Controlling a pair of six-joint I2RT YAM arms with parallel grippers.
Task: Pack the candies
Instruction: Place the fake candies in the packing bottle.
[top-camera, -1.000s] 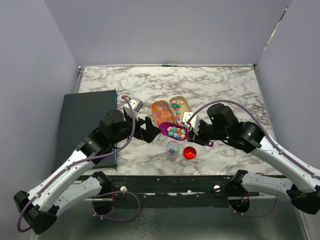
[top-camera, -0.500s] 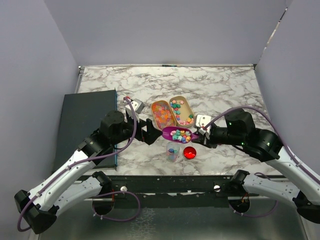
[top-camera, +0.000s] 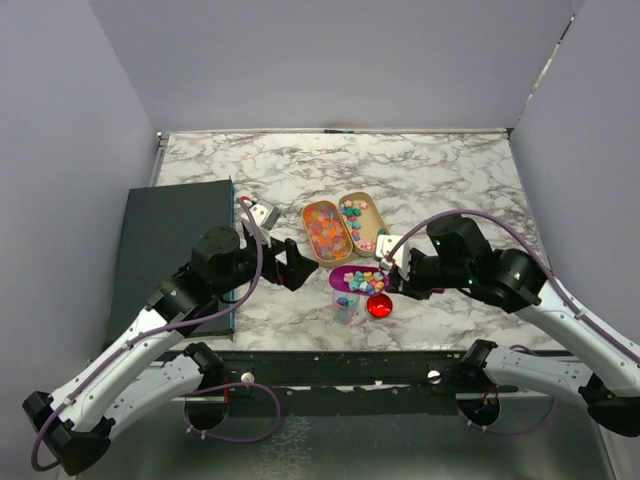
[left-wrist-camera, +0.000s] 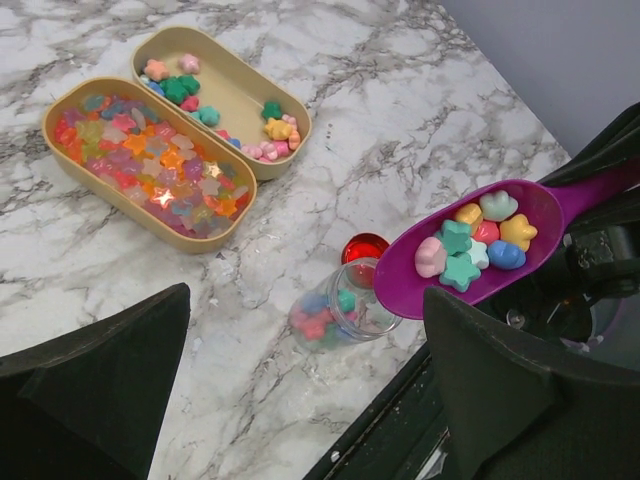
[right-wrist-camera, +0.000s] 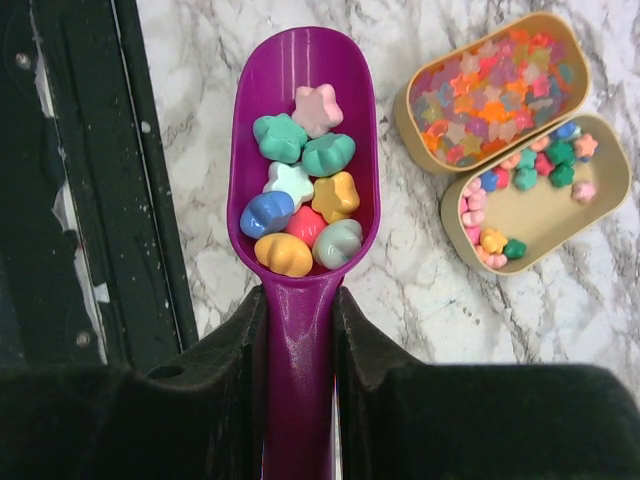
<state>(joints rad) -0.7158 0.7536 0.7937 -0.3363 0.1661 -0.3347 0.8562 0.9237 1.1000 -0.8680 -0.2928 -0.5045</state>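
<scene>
My right gripper is shut on the handle of a purple scoop. The scoop bowl holds several pastel candies. Its tip hangs just above the mouth of a small clear jar, which stands upright with a few candies in it. More candies lie in two tan oval trays, one full and one sparse. My left gripper stands open just left of the jar, with nothing in it.
A shiny red round lid lies on the marble right of the jar. A dark flat board covers the table's left side. The black front rail runs close in front of the jar.
The right arm has carried the loaded scoop slightly toward the near edge, and its tip stands over the jar. The left gripper has shifted slightly left and stays open.
</scene>
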